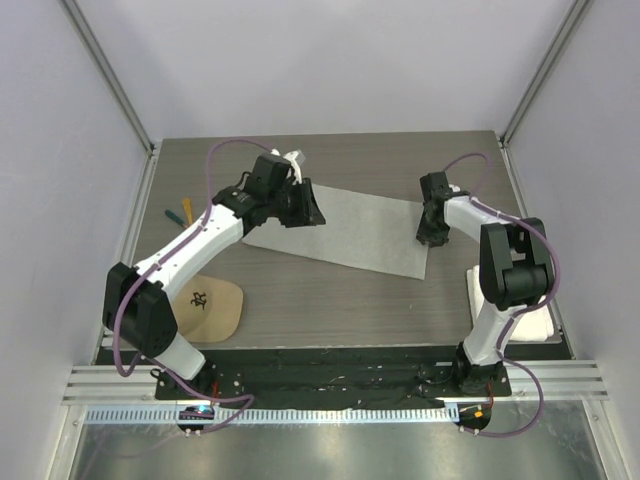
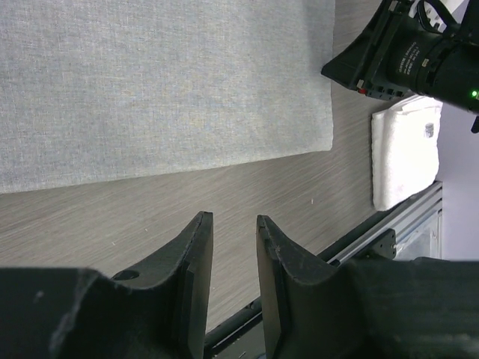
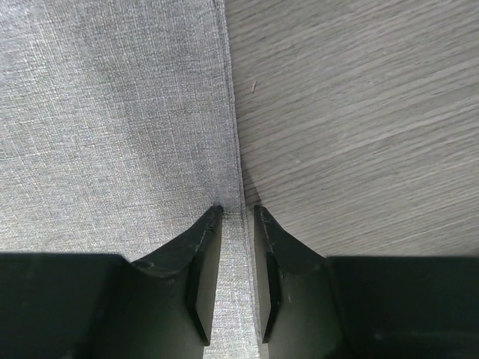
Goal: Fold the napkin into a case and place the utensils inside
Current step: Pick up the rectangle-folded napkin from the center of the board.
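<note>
Since the napkin [image 1: 345, 235] lies flat on the table [image 1: 330, 300], the right end effector [image 3: 238, 212], narrowly parted astride its right hem, should pinch fully before lifting. The left end effector [image 2: 234, 218], narrow and empty, should match it at the left edge.

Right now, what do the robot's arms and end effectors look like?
The left arm and right arm both have white links and bulky black joints, with a purple cable looping along each. The left end effector and right end effector are matte black, each with two curved, tapering fingers and flat inner faces.
</note>
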Robot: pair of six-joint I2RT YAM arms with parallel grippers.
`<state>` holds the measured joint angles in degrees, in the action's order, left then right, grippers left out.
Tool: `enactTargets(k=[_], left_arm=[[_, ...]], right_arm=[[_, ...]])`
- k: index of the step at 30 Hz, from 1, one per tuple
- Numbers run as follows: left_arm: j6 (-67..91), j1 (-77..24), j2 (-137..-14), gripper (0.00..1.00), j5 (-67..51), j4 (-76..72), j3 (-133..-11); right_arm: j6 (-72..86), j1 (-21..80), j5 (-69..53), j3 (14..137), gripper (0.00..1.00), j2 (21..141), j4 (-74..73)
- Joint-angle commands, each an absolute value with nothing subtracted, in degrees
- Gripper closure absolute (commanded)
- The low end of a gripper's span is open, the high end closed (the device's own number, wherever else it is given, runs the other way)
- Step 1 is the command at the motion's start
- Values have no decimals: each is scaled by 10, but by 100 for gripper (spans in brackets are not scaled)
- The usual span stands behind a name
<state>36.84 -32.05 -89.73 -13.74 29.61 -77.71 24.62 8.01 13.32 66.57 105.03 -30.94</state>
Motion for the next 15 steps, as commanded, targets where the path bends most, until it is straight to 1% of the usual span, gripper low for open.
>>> enactTargets(k=[1, 4, 8, 10, 12, 13, 15], left_arm=[[368, -311, -887, 66, -154, 284, -788], [362, -307, -882, 66, -152, 290, -787], [359, -298, -888, 66, -154, 296, -791], [359, -296, -897, 66, -163, 297, -797], [359, -295, -903, 66, -171, 298, -802], [359, -295, -906, 65, -174, 301, -809], [359, -295, -912, 65, -177, 301, -813]], right_arm=[[258, 64, 85, 592, 71, 1064, -259], [246, 47, 63, 563, 72, 1062, -237], [234, 33, 26, 534, 84, 1043, -206], [228, 26, 13, 523, 87, 1033, -191], [229, 20, 8, 506, 97, 1017, -171], [229, 18, 7, 494, 99, 1011, -164], [231, 18, 12, 490, 99, 994, -158]])
